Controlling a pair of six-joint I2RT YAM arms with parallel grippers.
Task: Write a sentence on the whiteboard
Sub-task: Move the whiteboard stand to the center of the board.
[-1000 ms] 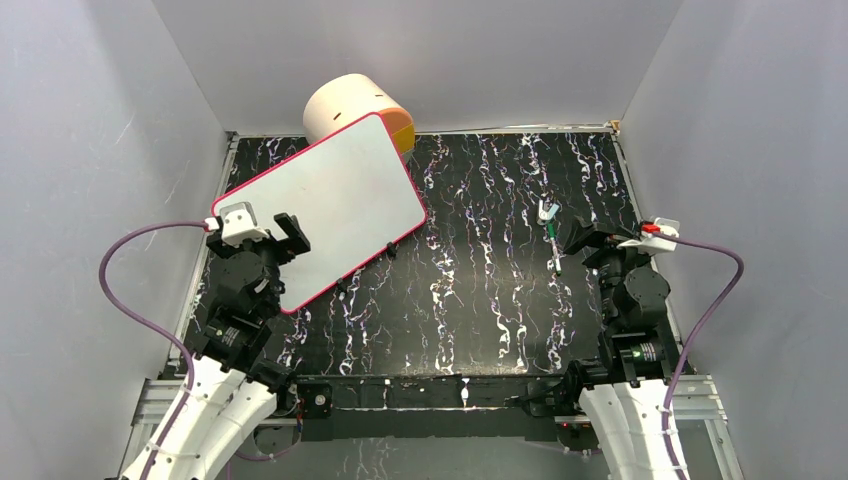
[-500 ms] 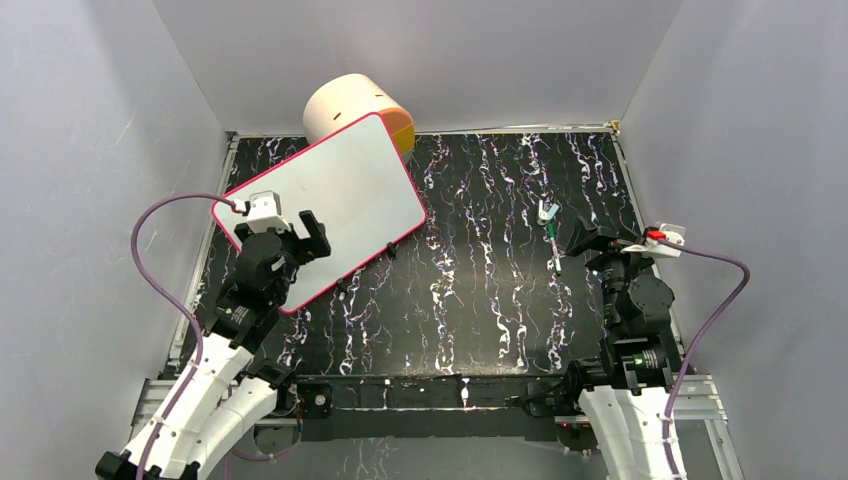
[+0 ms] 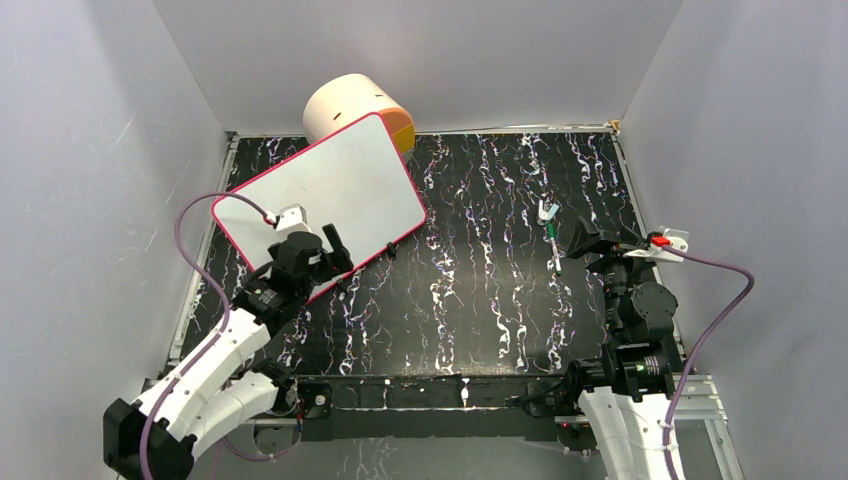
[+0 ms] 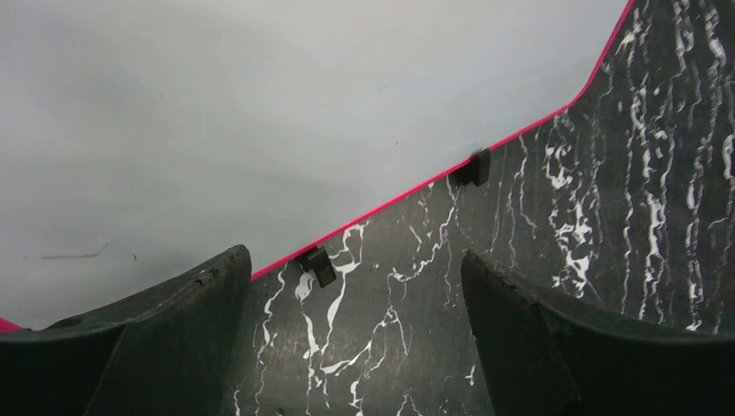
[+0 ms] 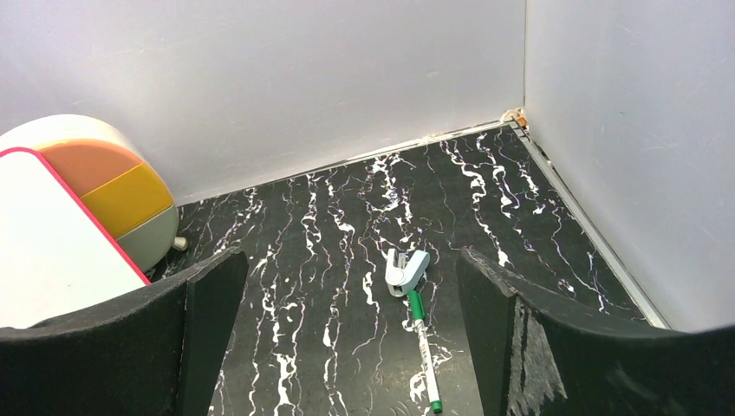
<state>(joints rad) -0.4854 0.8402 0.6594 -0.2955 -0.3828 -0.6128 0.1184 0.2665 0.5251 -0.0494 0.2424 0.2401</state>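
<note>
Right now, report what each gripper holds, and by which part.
Nothing is held. The left gripper is open over the whiteboard at its clipped edge; the right gripper is open, facing the marker lying on the table.

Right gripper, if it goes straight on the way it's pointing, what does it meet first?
Probably the marker, lying on the table dead ahead of the open right gripper. Depth is unclear, so it could touch bare table just short of it.
</note>
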